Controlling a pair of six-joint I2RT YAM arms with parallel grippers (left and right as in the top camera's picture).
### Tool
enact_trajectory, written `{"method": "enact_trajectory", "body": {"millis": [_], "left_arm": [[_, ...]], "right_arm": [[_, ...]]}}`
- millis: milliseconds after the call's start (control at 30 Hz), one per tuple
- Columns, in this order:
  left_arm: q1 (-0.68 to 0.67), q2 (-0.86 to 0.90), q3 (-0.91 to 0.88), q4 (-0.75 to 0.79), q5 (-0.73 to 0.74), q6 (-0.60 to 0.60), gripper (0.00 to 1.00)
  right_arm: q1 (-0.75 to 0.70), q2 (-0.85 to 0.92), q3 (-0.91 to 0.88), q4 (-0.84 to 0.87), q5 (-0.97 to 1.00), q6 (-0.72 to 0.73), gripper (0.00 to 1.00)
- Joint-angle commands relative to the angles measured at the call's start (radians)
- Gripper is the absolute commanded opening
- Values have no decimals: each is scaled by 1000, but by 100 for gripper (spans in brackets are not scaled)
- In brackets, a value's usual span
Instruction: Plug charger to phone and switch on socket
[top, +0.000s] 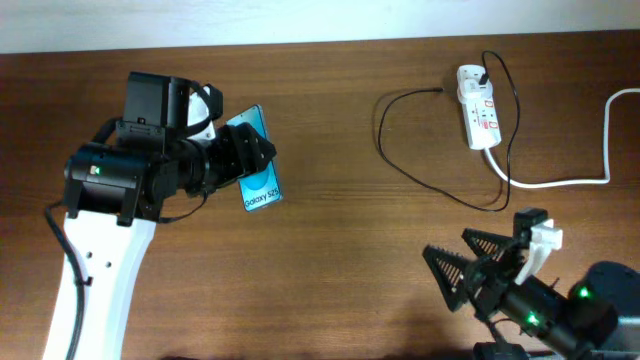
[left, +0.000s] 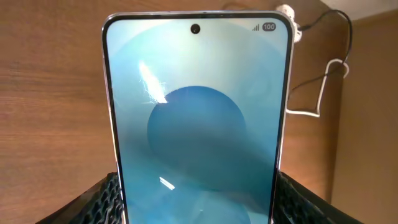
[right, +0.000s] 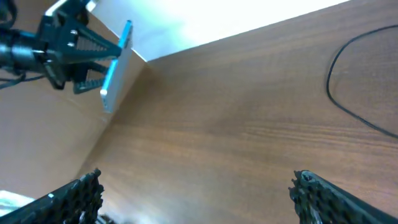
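My left gripper (top: 243, 155) is shut on the phone (top: 259, 170) and holds it lifted above the table, cyan screen with "Galaxy S25" facing up. The phone fills the left wrist view (left: 196, 118), clamped at both long edges. It shows edge-on in the right wrist view (right: 117, 65). The charger's thin black cable (top: 440, 190) loops on the table; its plug (top: 484, 75) sits in the white socket strip (top: 478, 118) at the back right. The connector tip (top: 441, 91) lies free left of the strip. My right gripper (top: 462, 262) is open and empty at the front right.
The strip's thick white cord (top: 590, 150) runs off the right edge. The wooden table (top: 340, 270) spans the view, with a white wall beyond its far edge. The cable loop also shows in the right wrist view (right: 357, 81).
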Motion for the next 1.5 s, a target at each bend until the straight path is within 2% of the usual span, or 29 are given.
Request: {"method": "enact_trajectory", "body": {"millis": [0,67,200,367,533,800,900,1033,1133,1267,1367,1467], "left_arm": [[-3,-18,20,26,-35,-44,24],[-3,-17,20,41,-44,-71,23],[-3,-16,19,59,-65,-94,22],[-3,-16,19,62,-65,-94,22],[-3,-16,19,63,-76,-116,22],[-3,-16,19,109,-93,-201,22],[-3,-16,19,111,-93,-239,22],[-3,-16,19,124,-93,-304,22],[-3,-16,19,137,-93,-344,22],[-3,-16,19,141,-107,-386,22],[-3,-16,19,153,-125,-411,22],[-3,-16,19,158,-129,-411,22]], "right_arm": [[0,-1,-92,97,-6,117,98],[0,-1,-169,200,-10,184,98],[0,-1,-282,389,-130,194,98],[0,-1,-297,396,-134,203,98],[0,1,-297,480,-135,208,98],[0,4,-297,556,-178,202,98],[0,57,-297,710,-296,203,98],[21,186,-297,760,-298,202,99],[174,325,-297,978,-298,199,98],[383,593,-297,1320,-290,201,98],[473,750,-297,1548,-285,216,98],[541,833,-297,1678,-149,272,98]]}}
